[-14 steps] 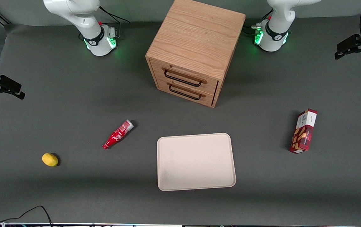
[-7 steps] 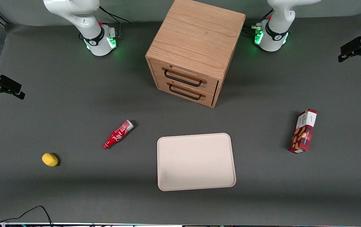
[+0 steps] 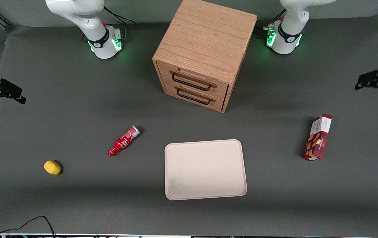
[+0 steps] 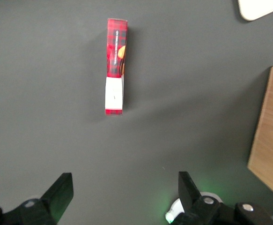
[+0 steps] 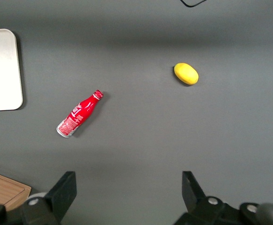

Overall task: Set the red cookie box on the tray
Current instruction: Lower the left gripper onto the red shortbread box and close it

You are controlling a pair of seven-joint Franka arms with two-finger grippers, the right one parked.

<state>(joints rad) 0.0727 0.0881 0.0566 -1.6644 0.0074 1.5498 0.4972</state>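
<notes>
We see the tray [image 3: 205, 169] nearest the front camera, flat on the gray table [image 3: 76, 205], with nothing on it. A yellow lemon [image 3: 52, 167] lies toward the parked arm's end of the table, and a red soda bottle [image 3: 123, 140] lies on its side between the lemon and the tray. The red cookie box [image 3: 317, 137] rests on the table toward the working arm's end, well apart from the tray. Farther from the camera than the box, our gripper [image 3: 369, 80] hangs in the air, not touching it. From the wrist camera we look down on the box [image 4: 114, 65], lying on its thin edge, out ahead of the two fingers [image 4: 59, 193]. The fingers are spread wide and hold nothing. Farthest off stands the wooden drawer cabinet [image 3: 204, 53].
</notes>
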